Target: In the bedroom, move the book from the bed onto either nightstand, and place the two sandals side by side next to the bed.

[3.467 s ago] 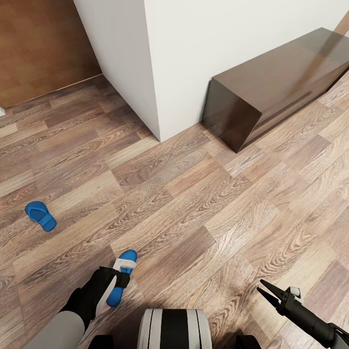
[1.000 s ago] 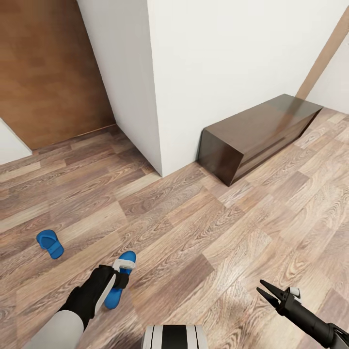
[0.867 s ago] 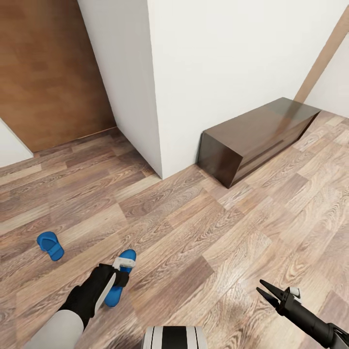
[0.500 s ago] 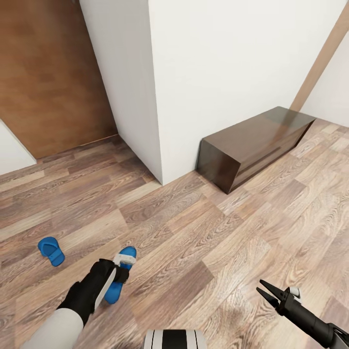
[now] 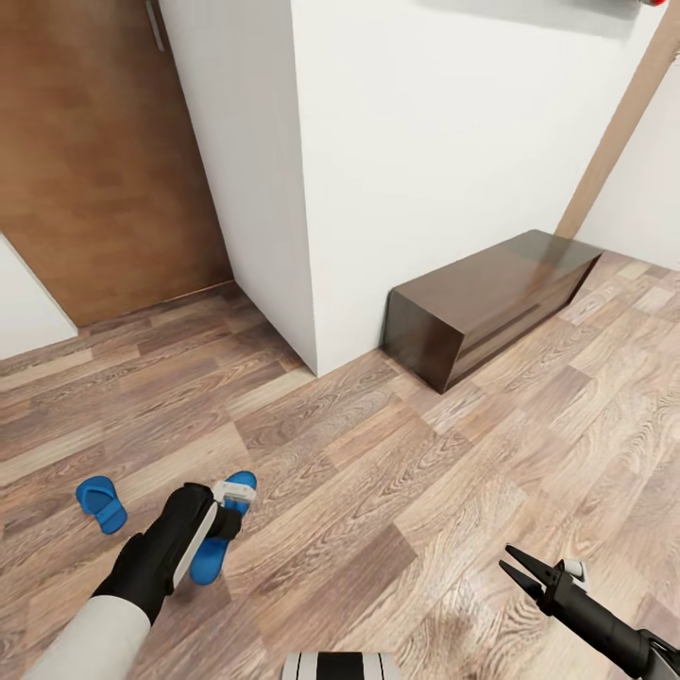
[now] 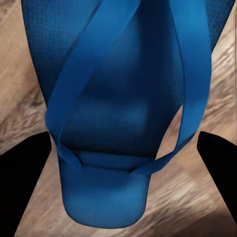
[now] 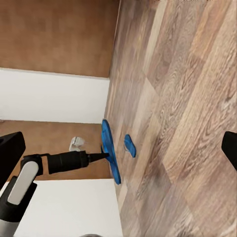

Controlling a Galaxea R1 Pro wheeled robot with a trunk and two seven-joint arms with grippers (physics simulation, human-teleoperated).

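Gripping one blue sandal near its strap end, the left gripper carries it low at the near left of the head view. The second sandal lies flat on the wood floor further left, apart from it. At the near right, the right gripper hangs with its fingers parted and nothing between them.

From the left wrist view, the held sandal hangs between the dark fingers, its straps facing the camera.

From the right wrist view, the left gripper clamps the carried sandal edge-on, with the other sandal on the floor beyond.

Judged from this, the sandal is mid-transport; next the robot must find the bed. A white wall corner, a long dark bench and a wooden door stand ahead.
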